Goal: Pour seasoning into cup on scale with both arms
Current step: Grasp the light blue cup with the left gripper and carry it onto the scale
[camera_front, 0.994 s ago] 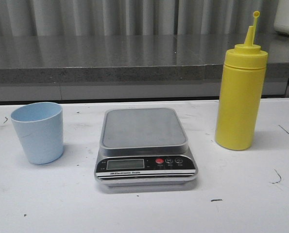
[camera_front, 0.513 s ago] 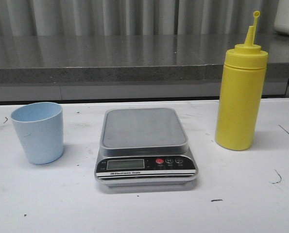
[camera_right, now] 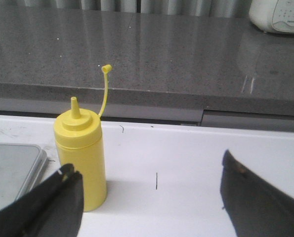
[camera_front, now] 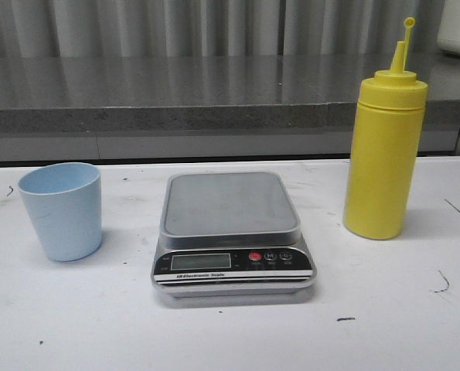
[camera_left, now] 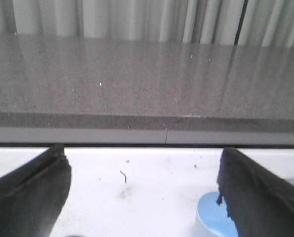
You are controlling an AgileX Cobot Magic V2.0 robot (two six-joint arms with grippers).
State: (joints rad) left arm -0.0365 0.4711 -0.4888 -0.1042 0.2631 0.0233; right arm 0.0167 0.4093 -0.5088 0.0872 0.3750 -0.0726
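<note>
Between left jaws (camera_left: 144, 197): wide open, nothing held; cup (camera_left: 213, 219) by one finger.
Right jaws (camera_right: 151, 197): wide open, empty; bottle (camera_right: 82, 158) beside one finger.

L gripper (camera_left: 144, 197) is wide open, both dark fingers (camera_left: 25, 195) spread far apart, nothing between them. R gripper (camera_right: 154, 202) same: jaws wide, fingers (camera_right: 258, 202) empty. Neither arm shows in front view.
</note>
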